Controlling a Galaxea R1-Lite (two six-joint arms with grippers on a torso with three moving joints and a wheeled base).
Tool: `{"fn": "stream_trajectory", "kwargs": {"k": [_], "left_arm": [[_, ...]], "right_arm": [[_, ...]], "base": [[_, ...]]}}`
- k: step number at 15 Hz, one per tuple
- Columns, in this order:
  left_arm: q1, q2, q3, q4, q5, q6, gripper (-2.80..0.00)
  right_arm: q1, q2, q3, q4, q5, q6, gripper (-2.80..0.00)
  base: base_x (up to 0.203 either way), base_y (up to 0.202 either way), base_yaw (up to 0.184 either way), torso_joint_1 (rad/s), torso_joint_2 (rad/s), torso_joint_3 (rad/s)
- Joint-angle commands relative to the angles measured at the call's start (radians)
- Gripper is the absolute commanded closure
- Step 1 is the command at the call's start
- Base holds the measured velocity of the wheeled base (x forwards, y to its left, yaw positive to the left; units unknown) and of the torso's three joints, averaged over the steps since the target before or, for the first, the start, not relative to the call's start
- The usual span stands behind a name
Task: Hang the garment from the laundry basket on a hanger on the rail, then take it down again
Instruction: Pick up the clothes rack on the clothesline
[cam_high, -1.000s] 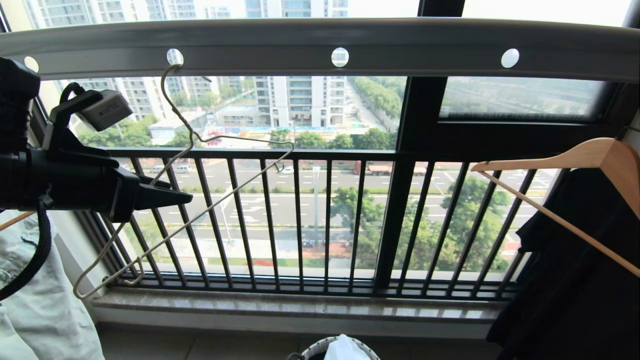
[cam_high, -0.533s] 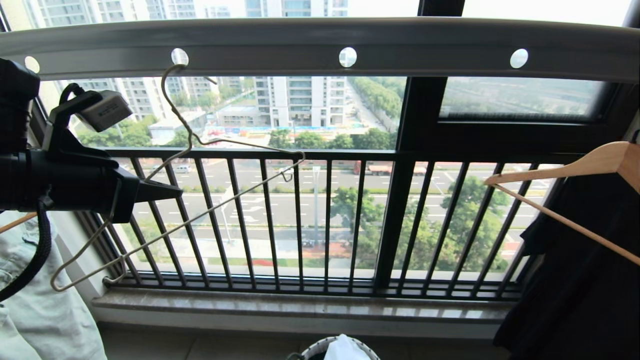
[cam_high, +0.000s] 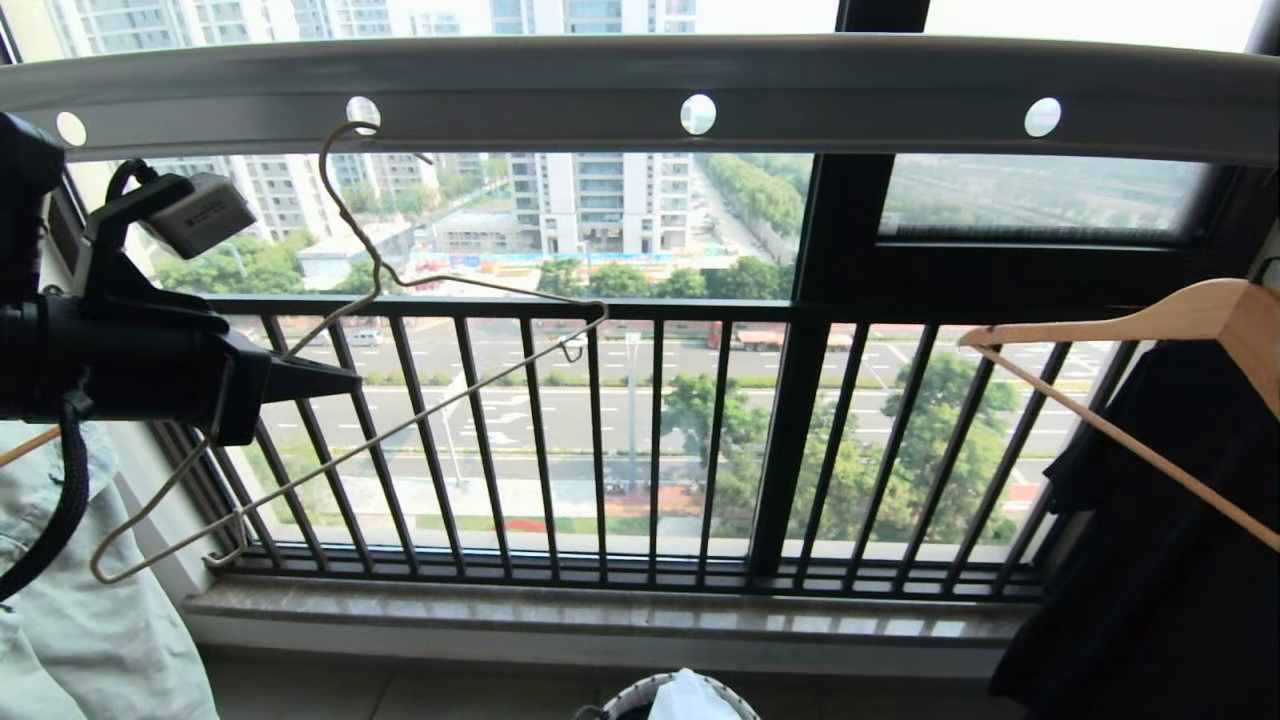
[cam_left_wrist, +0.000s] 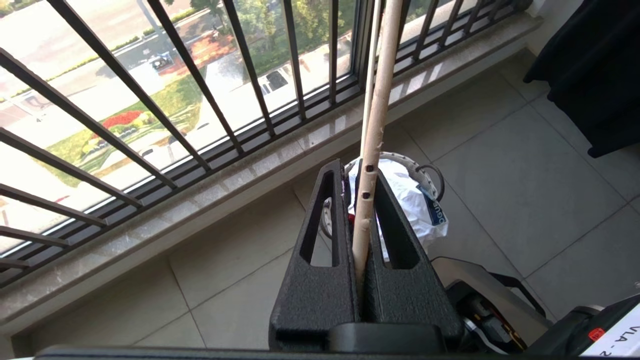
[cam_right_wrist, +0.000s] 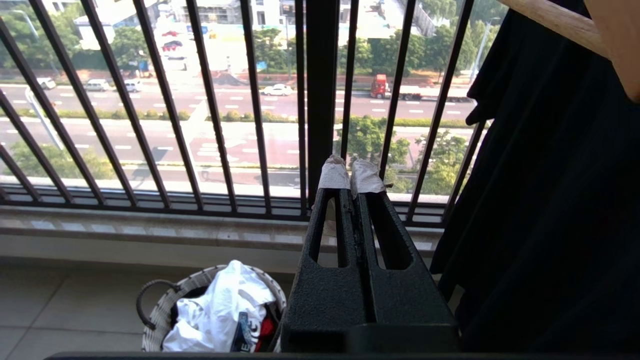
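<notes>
Garment (cam_right_wrist: 215, 312), white T-shirt, waits in round woven laundry basket (cam_right_wrist: 160, 315); left gripper (cam_high: 335, 380) pinches thin beige wire hanger (cam_high: 440, 400); unhooking from pierced grey rail (cam_high: 850, 95) wants a gentle lift; right gripper (cam_right_wrist: 350, 175) pressed together, idle.

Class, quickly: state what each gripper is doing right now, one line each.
Left gripper: shut on the hanger.
Right gripper: shut, holding nothing.

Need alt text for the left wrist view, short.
The left gripper is shut on the hanger, whose wire runs up past the window railing. Below it, the laundry basket on the floor tiles holds the garment.
</notes>
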Motion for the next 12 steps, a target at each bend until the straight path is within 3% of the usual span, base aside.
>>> {"fn": "stream_trajectory", "kwargs": {"k": [1, 12], "left_arm": [[0.001, -0.014, 0.0, 0.002, -0.001, 0.002, 0.0], [0.001, -0.06, 0.015, 0.002, 0.002, 0.005, 0.0]], "right_arm": [[0.001, 0.0, 0.001, -0.002, 0.0, 0.0, 0.0], [0.001, 0.0, 0.001, 0.0, 0.0, 0.0, 0.0]], "base": [[0.0, 0.0, 0.0, 0.0, 0.0, 0.0], [0.0, 0.0, 0.0, 0.0, 0.0, 0.0]]}}
